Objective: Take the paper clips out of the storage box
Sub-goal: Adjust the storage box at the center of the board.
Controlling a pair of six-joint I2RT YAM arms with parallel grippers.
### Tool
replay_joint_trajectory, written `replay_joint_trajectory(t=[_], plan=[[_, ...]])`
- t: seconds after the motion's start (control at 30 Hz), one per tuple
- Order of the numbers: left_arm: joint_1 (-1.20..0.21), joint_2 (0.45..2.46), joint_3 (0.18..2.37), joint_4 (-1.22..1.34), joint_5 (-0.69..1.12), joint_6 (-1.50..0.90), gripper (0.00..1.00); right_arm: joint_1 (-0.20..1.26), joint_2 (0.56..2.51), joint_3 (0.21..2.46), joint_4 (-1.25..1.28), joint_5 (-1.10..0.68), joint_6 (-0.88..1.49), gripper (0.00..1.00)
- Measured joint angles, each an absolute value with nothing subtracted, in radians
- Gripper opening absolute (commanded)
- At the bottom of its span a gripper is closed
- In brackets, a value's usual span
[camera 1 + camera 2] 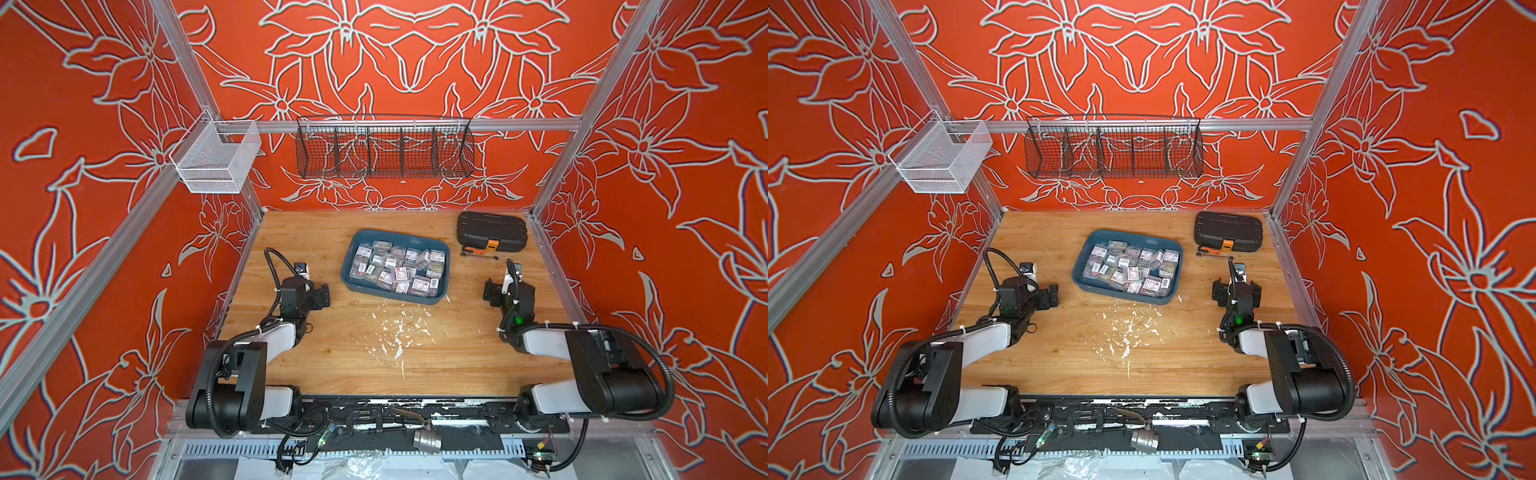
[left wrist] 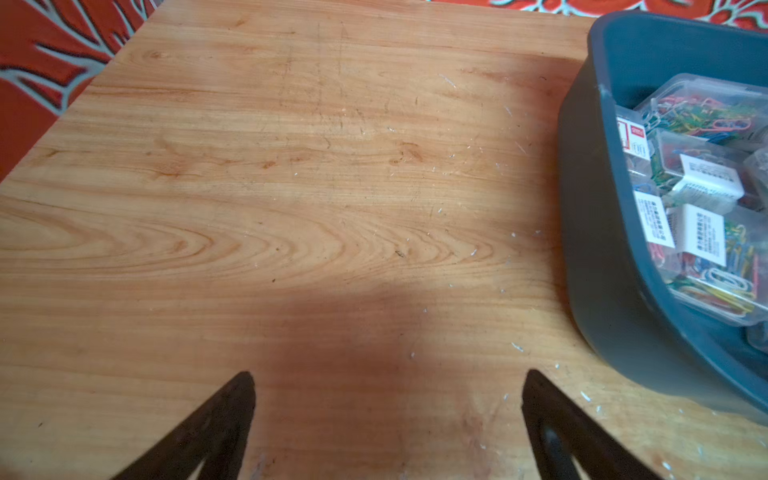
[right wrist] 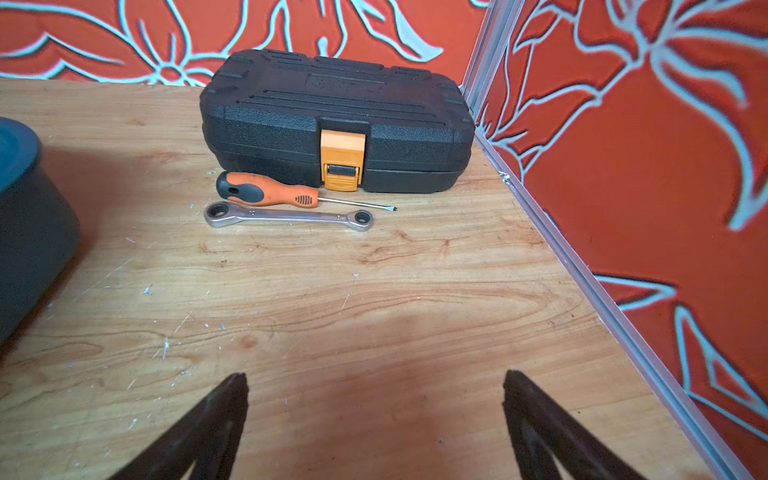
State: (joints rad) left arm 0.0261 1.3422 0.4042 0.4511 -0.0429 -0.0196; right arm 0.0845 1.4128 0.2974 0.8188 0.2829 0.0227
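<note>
My left end effector (image 2: 386,376) and right end effector (image 3: 376,376) are both released, flanking the storage box (image 1: 386,296); I'd pinch a top-layer box of the paper clips (image 1: 399,266) squarely.

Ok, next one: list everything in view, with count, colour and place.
paper clips: about twenty clear boxes, multicoloured, piled in the storage box.
storage box: one, dark teal, table's middle rear.
case: one, black, orange latch, rear right corner.
screwdriver: one, orange-black handle, before the case.
wrench: one, silver, beside the screwdriver.
wire basket: one, black, back rail.
mesh basket: one, white, left rail.
table: one, light wood, white flecks.
left gripper: one, black, open, left of the storage box.
right gripper: one, black, open, right of it.
</note>
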Motion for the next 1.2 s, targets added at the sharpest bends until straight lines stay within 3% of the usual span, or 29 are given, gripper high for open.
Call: replay_joint_trajectory(t=[0.93, 1.03, 1.2], plan=[[0.026, 1.341, 0.405, 0.448, -0.043, -0.02, 0.97, 0.085, 1.408, 0.297, 0.818, 0.28, 0.019, 0.98], [0.026, 1.311, 0.452, 0.336, -0.051, -0.033, 0.97, 0.091, 1.313, 0.301, 0.717, 0.287, 0.021, 0.98], [0.026, 1.152, 0.553, 0.172, -0.057, -0.084, 0.97, 0.092, 0.991, 0.326, 0.509, 0.288, 0.1, 0.98]])
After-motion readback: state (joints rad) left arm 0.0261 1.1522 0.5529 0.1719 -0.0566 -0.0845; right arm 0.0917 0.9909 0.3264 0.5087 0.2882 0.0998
